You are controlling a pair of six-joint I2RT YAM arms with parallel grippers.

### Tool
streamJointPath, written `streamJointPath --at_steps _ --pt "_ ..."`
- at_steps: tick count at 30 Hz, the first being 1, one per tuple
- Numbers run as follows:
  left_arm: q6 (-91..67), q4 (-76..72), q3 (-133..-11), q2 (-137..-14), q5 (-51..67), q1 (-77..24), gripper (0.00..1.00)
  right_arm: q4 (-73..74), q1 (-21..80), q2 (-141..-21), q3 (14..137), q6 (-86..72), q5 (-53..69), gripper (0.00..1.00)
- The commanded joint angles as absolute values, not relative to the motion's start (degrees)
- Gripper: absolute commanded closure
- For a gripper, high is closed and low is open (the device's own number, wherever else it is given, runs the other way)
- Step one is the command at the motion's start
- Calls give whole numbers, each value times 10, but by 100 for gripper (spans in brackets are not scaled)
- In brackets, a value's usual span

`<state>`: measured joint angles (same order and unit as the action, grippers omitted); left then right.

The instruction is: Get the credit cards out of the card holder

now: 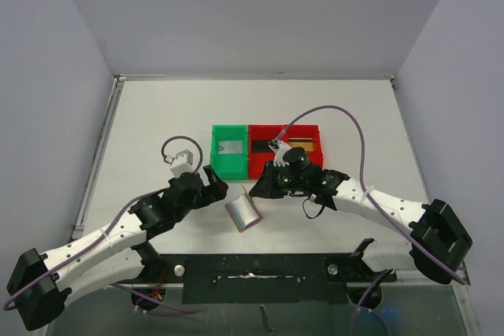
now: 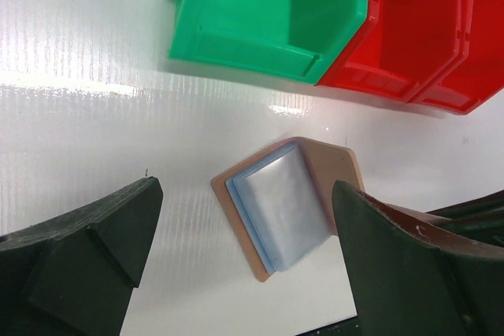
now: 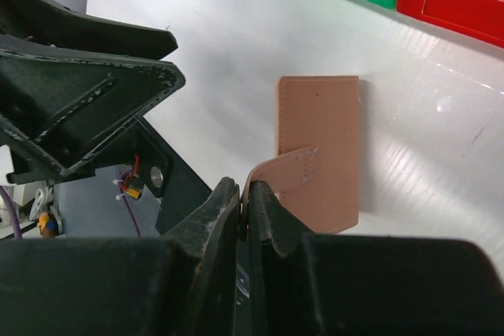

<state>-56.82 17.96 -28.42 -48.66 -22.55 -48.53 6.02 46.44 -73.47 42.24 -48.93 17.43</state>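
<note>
White table (image 1: 157, 116), grey walls (image 1: 47, 76); green bin (image 1: 230, 149) and red bins (image 1: 285, 147) far middle. Left gripper (image 1: 218, 184) gapes wide near the card holder (image 1: 243, 213); right gripper (image 3: 246, 190) pinches its strap (image 3: 287, 172).

Card holder (image 3: 319, 127) was noted as tan, matt and leather-like, with stitching seen along its strap (image 3: 287, 175). Its inner sleeves (image 2: 283, 206) were logged as clear, glossy plastic film. Green bin (image 2: 260, 21) and red bin (image 2: 417, 37) were marked as smooth, shiny moulded plastic. Bench (image 2: 94, 131) was recorded as white, glossy, finely ribbed. Jaws were tagged as black, matt, scuffed at edges.
</note>
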Motion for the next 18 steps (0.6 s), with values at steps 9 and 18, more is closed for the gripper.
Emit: streamJointPath --at_steps 9,18 --pt "-556 122 -301 -500 -164 -478 10 73 422 -646 320 -576 72 100" --pt "-477 -8 -301 -578 -12 -477 17 67 359 -519 167 -622 105 95"
